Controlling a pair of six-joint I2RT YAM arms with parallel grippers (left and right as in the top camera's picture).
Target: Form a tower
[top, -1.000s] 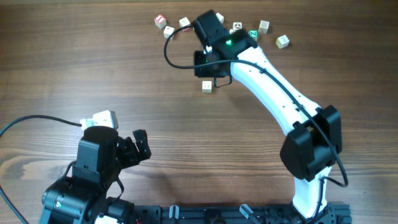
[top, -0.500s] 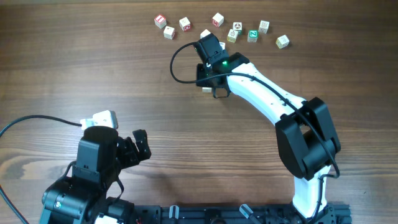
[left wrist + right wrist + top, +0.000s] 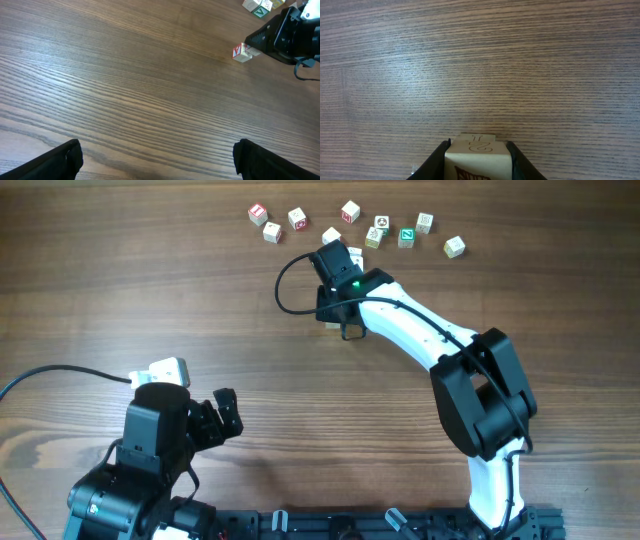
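1. The right hand [image 3: 478, 149] is pinching a small pale wooden cube [image 3: 477, 161]. Its two black fingers [image 3: 439, 157] press on the cube's left and right sides.
2. From the right wrist you can see a thin curly mark on the cube's top face and dark red-brown print on its front face.
3. This cube is at the far middle of the brown wooden table [image 3: 150, 290]. It is just nearer than a loose row of small wooden cubes [image 3: 381, 223].
4. From above, the right hand covers most of the cube. The cube does not rest on the table itself.
5. The tower is not built yet. The held cube is on top of another.
6. In the far row, one cube has green print [image 3: 406, 237]. The cube at the left end has red print [image 3: 258, 213].
7. The white right arm [image 3: 420, 335] reaches from the near right to the far middle. A black cable [image 3: 283, 285] loops beside its hand.
8. The left hand [image 3: 157, 152] is spread wide and holds nothing. It is at the near left, well apart from all the cubes.
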